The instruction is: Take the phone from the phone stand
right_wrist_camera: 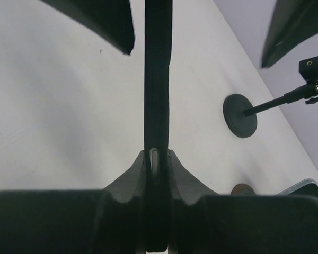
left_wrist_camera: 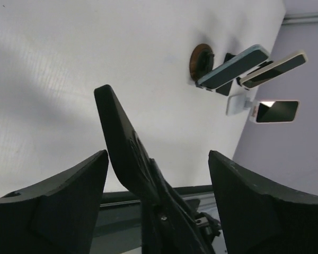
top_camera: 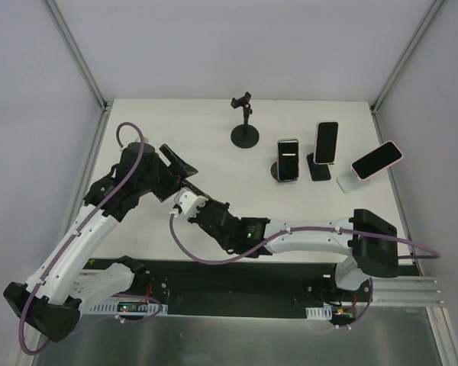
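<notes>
A black phone (top_camera: 179,162) is held edge-on above the left part of the table. My right gripper (top_camera: 189,200) is shut on its lower end; in the right wrist view the jaws (right_wrist_camera: 158,159) pinch the thin black phone (right_wrist_camera: 158,79) from both sides. My left gripper (top_camera: 170,174) is open, with its fingers (left_wrist_camera: 69,201) standing wide on either side of the phone (left_wrist_camera: 119,143) and not touching it. An empty black phone stand (top_camera: 245,135) with a round base stands at the back centre and also shows in the right wrist view (right_wrist_camera: 241,115).
Three other phones rest on stands at the right: one with a lit screen (top_camera: 288,159), a dark one (top_camera: 326,142) and a pink-edged one (top_camera: 376,160) on a white stand. They also show in the left wrist view (left_wrist_camera: 233,66). The walls of the enclosure rise around the table.
</notes>
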`<state>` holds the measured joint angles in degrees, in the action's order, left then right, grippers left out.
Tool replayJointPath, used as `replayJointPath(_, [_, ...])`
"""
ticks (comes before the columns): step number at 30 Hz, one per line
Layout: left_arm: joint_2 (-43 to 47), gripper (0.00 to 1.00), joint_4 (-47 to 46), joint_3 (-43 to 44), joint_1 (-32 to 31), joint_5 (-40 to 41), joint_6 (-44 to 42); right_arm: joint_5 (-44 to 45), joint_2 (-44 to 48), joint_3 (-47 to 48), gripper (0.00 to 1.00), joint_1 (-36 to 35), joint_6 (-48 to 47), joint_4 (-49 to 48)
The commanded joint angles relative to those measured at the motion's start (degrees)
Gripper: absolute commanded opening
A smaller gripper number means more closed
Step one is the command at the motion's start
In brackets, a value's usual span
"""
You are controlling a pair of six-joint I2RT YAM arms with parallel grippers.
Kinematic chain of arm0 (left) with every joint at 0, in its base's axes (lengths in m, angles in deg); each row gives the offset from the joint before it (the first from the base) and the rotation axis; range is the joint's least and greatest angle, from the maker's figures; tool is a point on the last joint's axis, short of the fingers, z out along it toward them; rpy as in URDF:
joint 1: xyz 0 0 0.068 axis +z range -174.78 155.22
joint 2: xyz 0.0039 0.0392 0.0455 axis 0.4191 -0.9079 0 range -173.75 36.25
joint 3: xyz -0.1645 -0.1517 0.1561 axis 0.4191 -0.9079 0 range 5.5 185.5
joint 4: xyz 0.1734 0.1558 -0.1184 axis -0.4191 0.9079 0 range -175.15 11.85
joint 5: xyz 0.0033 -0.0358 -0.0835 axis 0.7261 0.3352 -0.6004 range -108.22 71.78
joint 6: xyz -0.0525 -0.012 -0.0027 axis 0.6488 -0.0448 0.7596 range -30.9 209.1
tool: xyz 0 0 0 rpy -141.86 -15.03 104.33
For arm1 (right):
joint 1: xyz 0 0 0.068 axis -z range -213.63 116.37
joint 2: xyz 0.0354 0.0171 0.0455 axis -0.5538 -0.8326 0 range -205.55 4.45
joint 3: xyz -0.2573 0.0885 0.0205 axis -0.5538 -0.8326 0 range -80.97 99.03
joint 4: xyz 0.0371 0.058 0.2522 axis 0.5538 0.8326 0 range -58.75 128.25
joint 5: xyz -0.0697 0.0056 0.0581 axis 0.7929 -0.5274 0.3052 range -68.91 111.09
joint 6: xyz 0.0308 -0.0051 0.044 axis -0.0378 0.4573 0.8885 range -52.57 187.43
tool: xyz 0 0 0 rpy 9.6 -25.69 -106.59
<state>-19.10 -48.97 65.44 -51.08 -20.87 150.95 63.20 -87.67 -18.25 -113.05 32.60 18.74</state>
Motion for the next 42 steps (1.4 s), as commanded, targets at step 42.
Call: replayJointPath(42, [0.7, 0.72, -76.8, -26.2, -5.8, -23.1, -0.5, -37.0, 33.8, -27.9, 0.01, 24.8, 79.7, -34.2])
